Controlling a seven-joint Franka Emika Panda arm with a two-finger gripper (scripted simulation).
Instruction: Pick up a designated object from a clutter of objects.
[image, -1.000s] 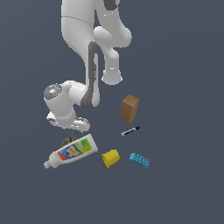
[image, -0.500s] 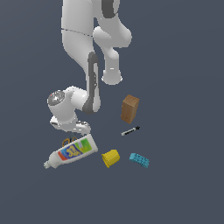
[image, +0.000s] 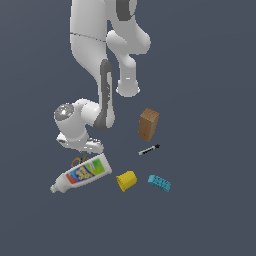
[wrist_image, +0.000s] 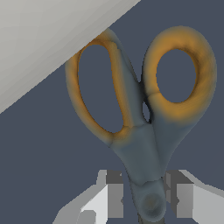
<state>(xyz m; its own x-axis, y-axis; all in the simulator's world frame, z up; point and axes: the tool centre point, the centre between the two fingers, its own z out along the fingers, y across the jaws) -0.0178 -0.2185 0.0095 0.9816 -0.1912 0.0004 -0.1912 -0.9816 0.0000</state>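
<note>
Orange-handled scissors (wrist_image: 144, 131) held between closed-in tool (wrist_image: 146, 197) fingers near pivot; grasp step done. Next: lifting clear of tube (image: 82, 173).

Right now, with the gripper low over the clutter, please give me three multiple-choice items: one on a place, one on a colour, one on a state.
1. The small scissors with dark grey metal blades lie where?
A. beside the white tube with the colourful label
B. on top of the brown box
C. inside the yellow cup

2. What colour are the oval handle loops?
A. cyan
B. orange-yellow
C. black

3. How does the gripper stand?
A. far from the scissors
B. closed in, one finger on each side of the scissors
C. shut on the thin black pen

Answers:
1 A: in the exterior view the loops show at the tube's edge.
2 B: the wrist view shows it.
3 B: the wrist view shows the fingers closed in on both sides.
</note>
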